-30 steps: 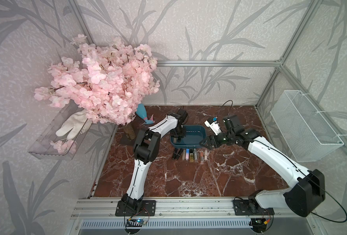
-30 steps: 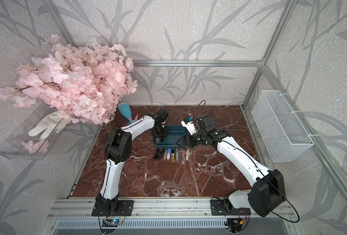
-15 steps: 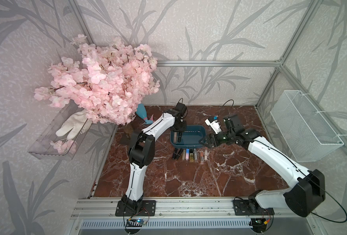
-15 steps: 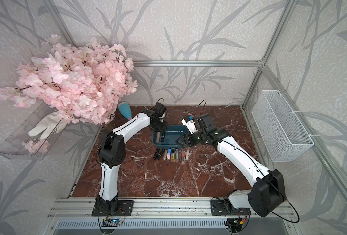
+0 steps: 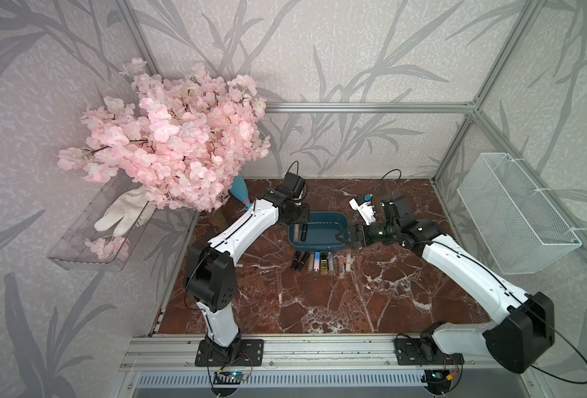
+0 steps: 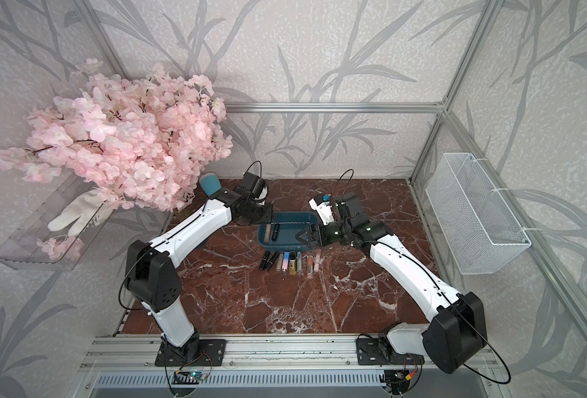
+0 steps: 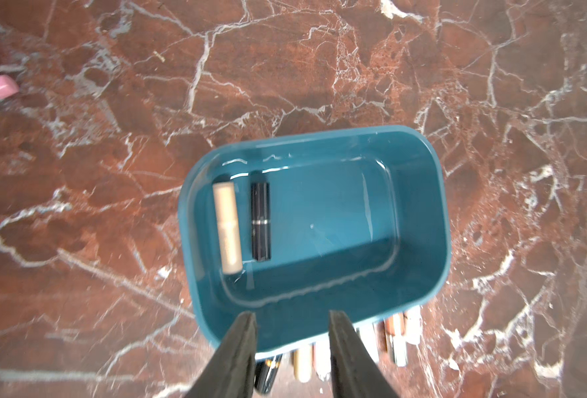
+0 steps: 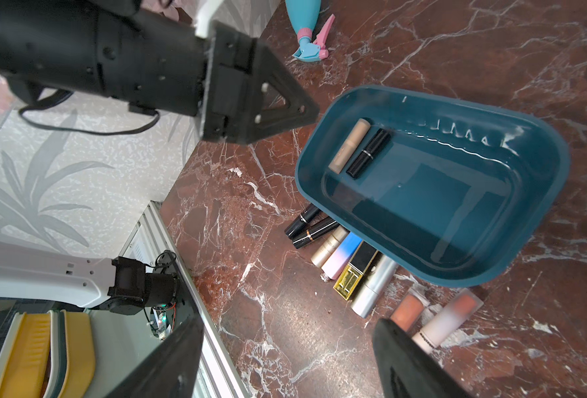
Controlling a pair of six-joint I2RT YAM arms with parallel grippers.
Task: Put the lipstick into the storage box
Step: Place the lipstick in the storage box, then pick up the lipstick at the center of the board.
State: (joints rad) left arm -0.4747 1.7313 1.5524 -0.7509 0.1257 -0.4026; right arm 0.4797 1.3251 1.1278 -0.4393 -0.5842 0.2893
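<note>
in storage box (image 7: 436, 213): two tubes, beige lipstick (image 7: 227, 227) and black lipstick (image 7: 261, 220). on table (image 7: 285, 69) just beside box: row of eight tubes (image 8: 340, 256). left fingers (image 7: 237, 355) apart, empty; right fingers (image 8: 412, 361) wide apart, empty.

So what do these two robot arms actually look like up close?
The left arm and right arm have white shells, bulky black joints and thin black looping cables. The left end effector and right end effector carry black wedge-shaped fingers.
</note>
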